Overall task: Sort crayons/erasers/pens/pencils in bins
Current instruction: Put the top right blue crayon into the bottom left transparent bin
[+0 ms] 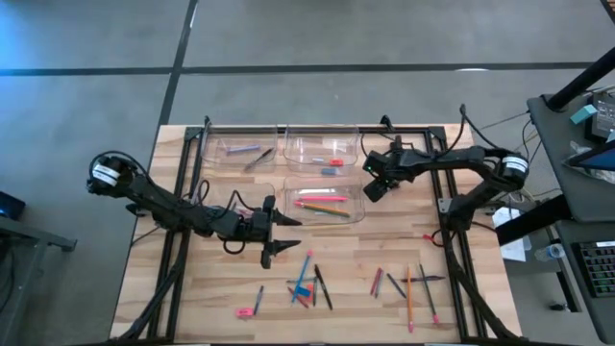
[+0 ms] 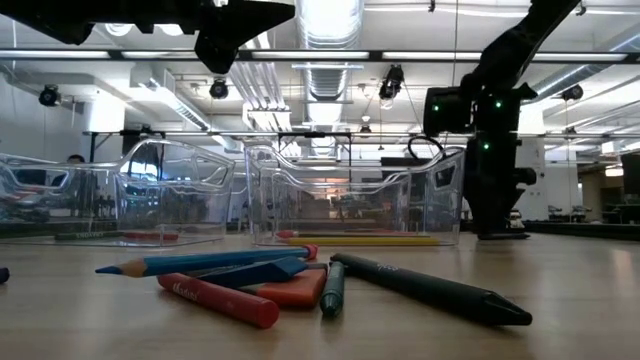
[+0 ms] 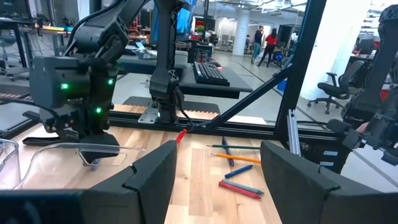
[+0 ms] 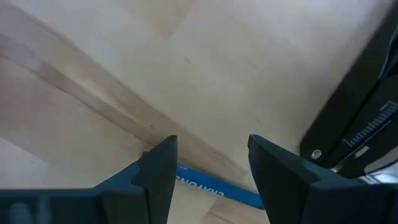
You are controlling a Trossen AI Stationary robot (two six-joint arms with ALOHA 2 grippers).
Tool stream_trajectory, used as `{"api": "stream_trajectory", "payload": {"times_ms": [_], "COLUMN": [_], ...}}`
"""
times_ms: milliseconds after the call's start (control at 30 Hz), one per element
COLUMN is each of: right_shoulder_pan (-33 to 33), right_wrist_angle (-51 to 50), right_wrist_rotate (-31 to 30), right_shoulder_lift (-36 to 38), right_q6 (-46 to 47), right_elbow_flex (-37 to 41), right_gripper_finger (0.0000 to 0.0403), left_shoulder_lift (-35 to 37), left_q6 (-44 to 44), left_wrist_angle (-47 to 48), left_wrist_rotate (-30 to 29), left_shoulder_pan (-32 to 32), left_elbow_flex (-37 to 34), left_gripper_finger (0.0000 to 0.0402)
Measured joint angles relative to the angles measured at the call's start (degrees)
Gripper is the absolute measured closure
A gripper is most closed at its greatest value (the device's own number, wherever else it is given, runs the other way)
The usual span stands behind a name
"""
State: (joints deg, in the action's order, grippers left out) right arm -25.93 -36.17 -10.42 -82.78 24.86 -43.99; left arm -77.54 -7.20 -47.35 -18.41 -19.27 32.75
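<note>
Pale wooden plank tabletop [image 1: 211,288] carrying tubs and loose sticks.
Four clear plastic rectangular bins [image 1: 322,146] sit grouped at its far middle; nearer the front edge, coloured pencils [image 1: 408,293], thin dark pens [image 1: 323,287] and short stubby red and pink crayons [image 1: 376,282] lie scattered in two loose clusters.

Bright ceiling lights glare at the top of the low view. The near crayons [image 2: 215,298] look soft, and the right wrist view is blurred.
</note>
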Motion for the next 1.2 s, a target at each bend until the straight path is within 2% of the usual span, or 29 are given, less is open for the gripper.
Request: {"api": "stream_trajectory", "payload": {"times_ms": [233,333,500,700,867,967,1200], "right_shoulder_pan": [0.2,0.4,1.4,1.8,1.8,1.8,3.4], "right_wrist_angle": [-5.2,-8.3,-11.1,-12.4,-15.6,-16.4,-16.1], "right_wrist_rotate": [0.4,2.6,6.0,6.4,7.3,10.0,12.2], "right_shoulder_lift": [0.3,1.2,4.5,9.9,14.1,15.3,12.4], "right_q6": [0.7,1.0,1.1,1.6,-11.5,-15.0,-26.9], "right_elbow_flex": [0.2,0.2,0.3,0.7,0.8,0.8,1.2], "right_gripper_finger": [0.0216,0.0216,0.0216,0.0216,0.0216,0.0216,0.0216], "left_shoulder_lift": [0.0,0.0,0.0,0.0,0.0,0.0,0.0], "left_q6": [-0.1,-0.1,0.0,-0.1,0.0,0.0,-0.3], "left_wrist_angle": [0.4,0.4,0.4,0.3,0.4,0.4,0.3], "left_wrist_rotate": [0.0,0.0,0.0,0.1,0.1,0.1,0.1], "left_shoulder_pan": [0.0,0.0,0.0,0.0,0.0,0.0,0.0], "left_elbow_flex": [0.0,-0.1,-0.1,-0.1,-0.1,-0.1,0.0], "left_gripper_finger": [0.0185,0.0185,0.0185,0.0185,0.0185,0.0185,0.0185]}}
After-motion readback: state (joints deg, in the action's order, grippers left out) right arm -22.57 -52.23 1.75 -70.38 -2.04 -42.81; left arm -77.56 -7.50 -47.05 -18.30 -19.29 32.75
